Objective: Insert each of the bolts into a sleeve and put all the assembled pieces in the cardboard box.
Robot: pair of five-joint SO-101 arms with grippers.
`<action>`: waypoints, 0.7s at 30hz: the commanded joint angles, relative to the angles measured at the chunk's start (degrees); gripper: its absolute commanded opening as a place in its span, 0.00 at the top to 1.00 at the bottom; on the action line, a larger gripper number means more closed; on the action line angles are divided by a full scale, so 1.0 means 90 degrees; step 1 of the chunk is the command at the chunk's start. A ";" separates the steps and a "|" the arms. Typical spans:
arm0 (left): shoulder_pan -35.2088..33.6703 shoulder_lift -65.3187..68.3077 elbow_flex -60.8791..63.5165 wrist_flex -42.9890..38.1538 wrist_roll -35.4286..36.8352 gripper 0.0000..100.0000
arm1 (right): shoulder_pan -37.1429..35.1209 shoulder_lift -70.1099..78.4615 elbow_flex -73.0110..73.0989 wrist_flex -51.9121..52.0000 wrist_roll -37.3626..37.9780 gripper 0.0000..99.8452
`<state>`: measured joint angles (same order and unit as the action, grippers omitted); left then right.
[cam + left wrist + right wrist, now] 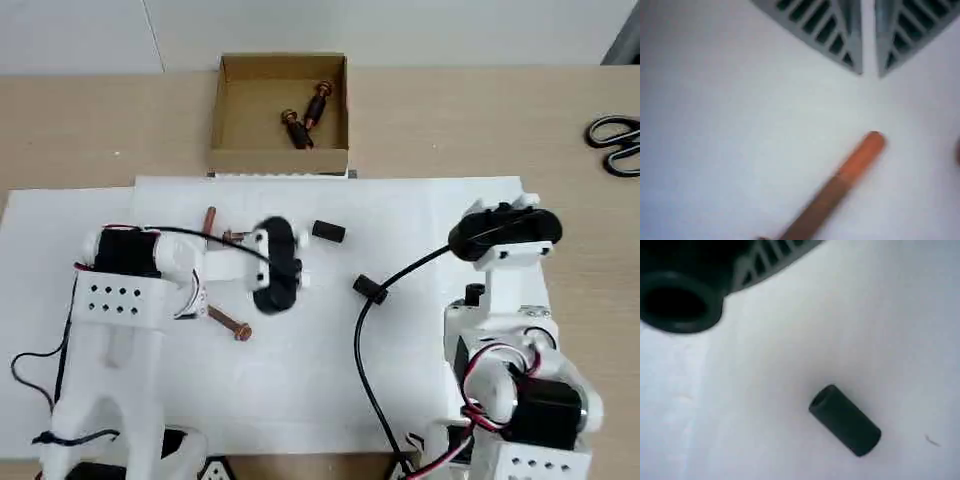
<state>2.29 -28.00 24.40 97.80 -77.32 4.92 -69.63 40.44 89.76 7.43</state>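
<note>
The cardboard box at the back holds two assembled bolt-and-sleeve pieces. Three copper bolts lie loose on the white paper: one upright-looking, one beside the arm and one nearer the front. My left gripper hangs over the paper right of them. In its wrist view the left gripper is shut with nothing in it, just beyond a bolt's tip. My right gripper is raised at the right, shut on a black sleeve. Another black sleeve lies on the paper below it. A sleeve lies mid-paper.
The white paper covers the wooden table. A black cable loops across it, passing over a small black sleeve. Scissors lie at the far right edge.
</note>
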 commanded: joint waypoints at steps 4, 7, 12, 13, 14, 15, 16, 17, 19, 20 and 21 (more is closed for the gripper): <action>0.0000 0.0000 0.0542 -0.0098 -0.2374 0.99 | 0.0142 -0.0044 0.0420 -0.0337 -0.0049 1.00; 0.0000 0.0010 0.1011 -0.0654 -0.2706 0.99 | 0.0132 -0.0024 0.0586 -0.0523 -0.0049 1.00; -0.0010 0.0010 0.1656 -0.1700 -0.2852 0.98 | 0.0132 0.0005 0.0752 -0.0777 -0.0049 1.00; -0.0010 0.0049 0.1734 -0.1856 -0.2852 0.97 | 0.0132 0.0005 0.0762 -0.0777 -0.0049 1.00; -0.0010 0.0117 0.1763 -0.1973 -0.2852 0.95 | 0.0132 0.0005 0.0762 -0.0777 -0.0049 1.00; -0.0020 0.0205 0.1773 -0.2081 -0.2852 0.93 | 0.0132 0.0005 0.0762 -0.0777 -0.0049 1.00; -0.0049 0.0313 0.1763 -0.2168 -0.2852 0.92 | 0.0132 0.0015 0.0762 -0.0777 -0.0049 1.00; -0.0098 0.0430 0.1763 -0.2295 -0.2852 0.92 | 0.0132 0.0015 0.0762 -0.0777 -0.0049 1.00; -0.0147 0.0664 0.1763 -0.2520 -0.2852 0.91 | 0.0132 0.0015 0.0762 -0.0777 -0.0049 1.00; -0.0156 0.0752 0.1753 -0.2589 -0.2842 0.91 | 0.0132 0.0015 0.0762 -0.0777 -0.0049 1.00; -0.0156 0.0821 0.1744 -0.2647 -0.2833 0.91 | 0.0132 0.0015 0.0772 -0.0777 -0.0049 1.00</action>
<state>1.14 -21.93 40.40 77.14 -78.20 5.63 -69.54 47.56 84.04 7.43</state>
